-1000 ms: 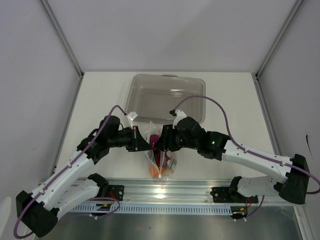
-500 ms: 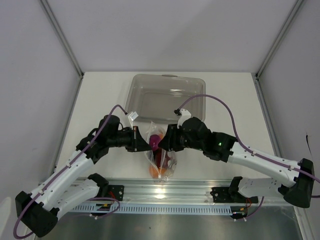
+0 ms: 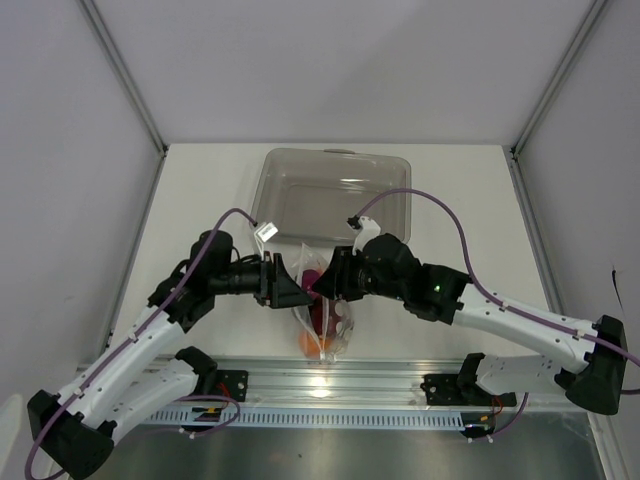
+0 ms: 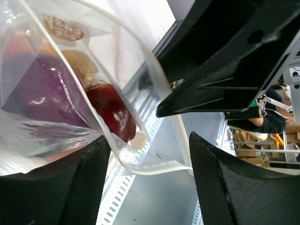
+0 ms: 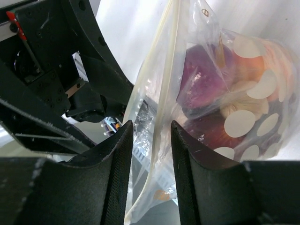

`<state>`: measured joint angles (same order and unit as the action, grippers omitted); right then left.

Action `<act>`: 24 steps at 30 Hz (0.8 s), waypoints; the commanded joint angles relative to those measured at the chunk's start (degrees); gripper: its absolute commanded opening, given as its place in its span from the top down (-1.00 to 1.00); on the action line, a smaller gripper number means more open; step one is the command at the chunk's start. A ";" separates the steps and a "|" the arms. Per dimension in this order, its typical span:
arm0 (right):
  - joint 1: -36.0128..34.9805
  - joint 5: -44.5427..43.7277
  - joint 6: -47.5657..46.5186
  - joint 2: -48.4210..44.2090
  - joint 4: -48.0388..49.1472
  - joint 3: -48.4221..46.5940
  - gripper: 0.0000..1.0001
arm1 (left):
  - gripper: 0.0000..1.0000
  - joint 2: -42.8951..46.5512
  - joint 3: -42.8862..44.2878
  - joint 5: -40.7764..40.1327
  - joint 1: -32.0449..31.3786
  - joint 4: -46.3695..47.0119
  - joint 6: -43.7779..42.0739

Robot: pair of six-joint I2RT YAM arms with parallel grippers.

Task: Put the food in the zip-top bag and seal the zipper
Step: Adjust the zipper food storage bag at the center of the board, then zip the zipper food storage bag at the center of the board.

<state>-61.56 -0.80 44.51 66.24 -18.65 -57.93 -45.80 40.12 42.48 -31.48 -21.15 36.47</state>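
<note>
Zip-top bag (image 3: 325,312), clear plastic with white dots, standing between both grippers near the front of the table (image 3: 200,200), just forward of the grey tray (image 3: 338,152). Contents seen through the film: purple onion-like ball (image 5: 201,75), dark red fruit (image 4: 110,112), beige bulb (image 4: 82,63), orange (image 3: 312,343) at the bottom; other pieces too crowded to tell apart. No produce shows in the tray or loose on the table, so loading looks done. Zipper (image 5: 159,108): pale strip along the bag's mouth edge, running between the jaws of both tools. Left gripper (image 4: 147,145): jaws wide apart, bag corner in the gap, nothing pinched. Right gripper (image 5: 151,136): jaws close together astride the strip, light showing on either side, no firm pinch visible. How much of the strip is pressed together cannot be told; sealing judged to remain, wholly or in part
</note>
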 commanded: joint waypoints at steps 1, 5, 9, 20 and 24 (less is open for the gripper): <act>-0.23 0.01 2.68 1.08 3.18 0.54 0.20 | -0.41 0.54 -0.65 3.13 -0.33 4.35 0.62; -0.31 0.79 2.69 1.09 4.41 1.24 0.27 | -0.42 0.19 -1.27 3.14 -0.33 4.71 1.41; -0.23 0.80 -0.30 -0.23 0.21 1.15 0.22 | -0.37 0.18 -1.27 2.61 -0.33 5.06 2.38; -0.75 5.98 -11.20 -5.06 -5.95 1.07 -0.46 | -0.29 -0.34 0.75 -2.73 -0.24 2.70 5.10; -2.07 6.25 -11.29 -5.24 -8.67 0.37 -0.45 | -0.20 -0.52 2.24 -5.56 -0.24 -0.03 7.82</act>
<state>-62.41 4.19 35.38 62.02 -24.47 -56.21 -46.30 39.44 40.01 -31.48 -20.27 41.36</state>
